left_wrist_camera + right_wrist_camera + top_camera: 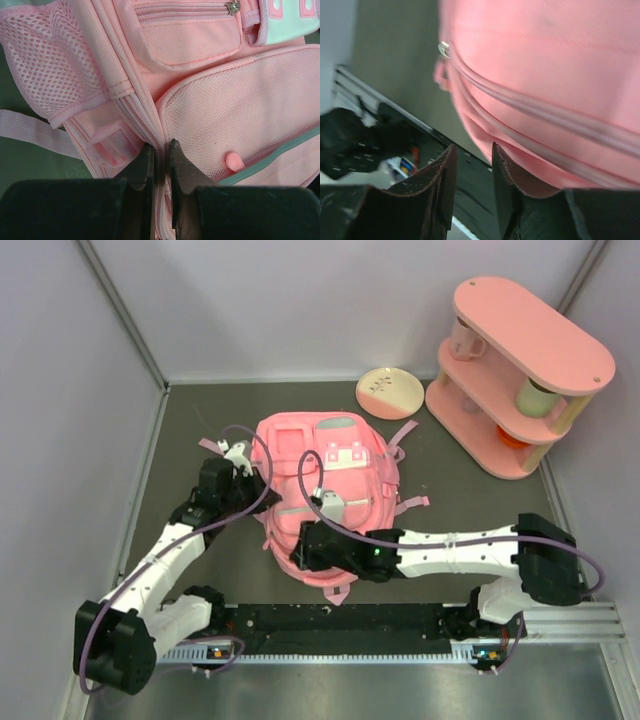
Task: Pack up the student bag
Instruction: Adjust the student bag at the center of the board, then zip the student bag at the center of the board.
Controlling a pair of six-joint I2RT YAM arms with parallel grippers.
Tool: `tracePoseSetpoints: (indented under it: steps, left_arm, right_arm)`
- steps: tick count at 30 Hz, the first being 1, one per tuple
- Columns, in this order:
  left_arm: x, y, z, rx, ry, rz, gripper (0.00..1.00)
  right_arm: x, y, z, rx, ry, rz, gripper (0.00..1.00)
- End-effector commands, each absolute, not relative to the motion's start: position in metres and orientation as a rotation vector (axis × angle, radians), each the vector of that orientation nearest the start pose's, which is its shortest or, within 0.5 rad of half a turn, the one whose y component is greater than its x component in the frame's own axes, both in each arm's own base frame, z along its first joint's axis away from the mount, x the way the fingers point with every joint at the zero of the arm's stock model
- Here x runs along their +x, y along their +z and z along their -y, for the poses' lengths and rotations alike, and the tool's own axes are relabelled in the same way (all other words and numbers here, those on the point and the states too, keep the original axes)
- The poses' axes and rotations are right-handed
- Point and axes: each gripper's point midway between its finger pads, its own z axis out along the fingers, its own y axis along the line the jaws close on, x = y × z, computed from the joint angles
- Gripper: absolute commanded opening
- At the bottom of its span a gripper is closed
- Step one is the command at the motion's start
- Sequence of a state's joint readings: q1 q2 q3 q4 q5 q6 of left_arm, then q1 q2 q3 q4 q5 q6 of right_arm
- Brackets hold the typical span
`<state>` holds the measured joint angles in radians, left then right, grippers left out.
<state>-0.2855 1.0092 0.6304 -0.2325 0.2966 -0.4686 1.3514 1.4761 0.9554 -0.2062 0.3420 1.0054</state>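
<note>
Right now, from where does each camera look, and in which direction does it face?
Top external: above and behind the robot, facing down at the table; the left arm and right arm show, reaching the student bag.
Left wrist: on the left arm, facing along the left hand, pinched on the bag's side seam.
Right wrist: on the right arm, facing past the open right hand along the bag's edge.
Shared: all three show the bag.

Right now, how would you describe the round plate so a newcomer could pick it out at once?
Find the pink three-tier shelf in the far right corner of the table. Just left of its base, behind the pink backpack, lies the round plate. It is the only flat disc there, cream with a pink segment.
</note>
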Motion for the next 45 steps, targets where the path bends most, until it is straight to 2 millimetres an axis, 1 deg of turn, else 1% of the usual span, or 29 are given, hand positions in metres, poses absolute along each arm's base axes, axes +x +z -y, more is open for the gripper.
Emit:
tracePoseSetpoints:
  steps: [1,2,3,4,5,6,7,8,9,10,12,13,15,16,18,19,21,22,24,25,26,27,28,29,30,33,34,39,45]
  left_arm:
    - [0.251,0.149,0.160,0.070,-0.823,-2.237,0.00]
    - [0.246,0.148,0.160,0.070,-0.829,-2.246,0.00]
    - [0.243,0.146,0.157,0.059,-0.818,-2.255,0.00]
    - [0.240,0.142,0.155,0.046,-0.809,-2.265,0.00]
    - [0.238,0.143,0.153,0.038,-0.804,-2.258,0.00]
    - [0.236,0.142,0.153,0.031,-0.806,-2.256,0.00]
    - [0.232,0.136,0.153,0.008,-0.819,-2.272,0.00]
    - [0.231,0.137,0.155,0.003,-0.837,-2.258,0.00]
    - [0.225,0.130,0.158,0.001,-0.870,-2.273,0.00]
    - [0.224,0.129,0.159,-0.025,-0.892,-2.273,0.00]
    - [0.220,0.121,0.163,-0.048,-0.931,-2.269,0.07]
    - [0.217,0.120,0.169,-0.068,-0.972,-2.275,0.08]
    - [0.215,0.118,0.177,-0.081,-1.008,-2.262,0.20]
    - [0.212,0.118,0.183,-0.096,-1.021,-2.265,0.23]
    - [0.213,0.122,0.192,-0.115,-1.042,-2.250,0.35]
    - [0.211,0.121,0.199,-0.105,-1.038,-2.258,0.37]
    - [0.209,0.122,0.204,-0.112,-1.047,-2.259,0.56]
    - [0.209,0.121,0.205,-0.112,-1.043,-2.262,0.58]
    - [0.213,0.118,0.200,-0.118,-0.997,-2.259,0.71]
    - [0.212,0.114,0.196,-0.123,-0.961,-2.275,0.73]
    - [0.218,0.114,0.189,-0.145,-0.901,-2.267,0.75]
    - [0.221,0.117,0.186,-0.129,-0.871,-2.257,0.77]
    - [0.224,0.118,0.184,-0.131,-0.849,-2.249,0.78]
    - [0.229,0.120,0.180,-0.150,-0.815,-2.235,0.79]
    - [0.233,0.126,0.179,-0.156,-0.810,-2.217,0.80]
    - [0.243,0.144,0.184,-0.150,-0.835,-2.146,0.82]
    - [0.246,0.149,0.186,-0.144,-0.848,-2.127,0.82]
    - [0.262,0.163,0.195,-0.158,-0.878,-2.073,0.84]
    - [0.274,0.150,0.201,-0.173,-0.866,-2.113,0.84]
  right_arm:
    - [0.127,0.154,-0.439,-0.038,1.000,-2.306,0.35]
    - [0.132,0.151,-0.438,0.011,0.969,-2.334,0.35]
    - [0.140,0.121,-0.419,0.044,0.829,-2.433,0.35]
    - [0.146,0.114,-0.411,0.126,0.800,-2.470,0.34]
    - [0.148,0.096,-0.395,0.164,0.746,-2.506,0.34]
    - [0.159,0.088,-0.382,0.236,0.731,-2.524,0.34]
    - [0.166,0.093,-0.379,0.274,0.781,-2.502,0.34]
    - [0.167,0.079,-0.365,0.280,0.756,-2.526,0.34]
    - [0.181,0.078,-0.353,0.331,0.738,-2.513,0.35]
    - [0.188,0.082,-0.346,0.342,0.742,-2.495,0.35]
    - [0.201,0.079,-0.331,0.302,0.692,-2.476,0.36]
    - [0.214,0.079,-0.320,0.329,0.659,-2.466,0.36]
    - [0.227,0.079,-0.312,0.297,0.633,-2.467,0.39]
    - [0.242,0.077,-0.301,0.323,0.605,-2.461,0.40]
    - [0.259,0.075,-0.284,0.293,0.531,-2.448,0.40]
    - [0.276,0.078,-0.269,0.326,0.496,-2.424,0.40]
    - [0.290,0.082,-0.260,0.293,0.497,-2.424,0.40]
    - [0.298,0.092,-0.261,0.271,0.515,-2.408,0.40]
    - [0.300,0.114,-0.257,0.196,0.512,-2.369,0.40]
    - [0.298,0.122,-0.258,0.179,0.534,-2.355,0.41]
    - [0.288,0.131,-0.267,0.137,0.616,-2.360,0.43]
    - [0.281,0.147,-0.273,0.128,0.680,-2.330,0.50]
    - [0.271,0.146,-0.276,0.117,0.704,-2.338,0.52]
    - [0.254,0.149,-0.288,0.079,0.746,-2.343,0.52]
    - [0.245,0.157,-0.293,0.094,0.789,-2.328,0.58]
    - [0.217,0.150,-0.311,0.056,0.819,-2.343,0.59]
    - [0.213,0.147,-0.316,0.037,0.826,-2.335,0.59]
    - [0.207,0.135,-0.335,0.022,0.872,-2.370,0.57]
    - [0.213,0.125,-0.339,0.036,0.833,-2.382,0.56]
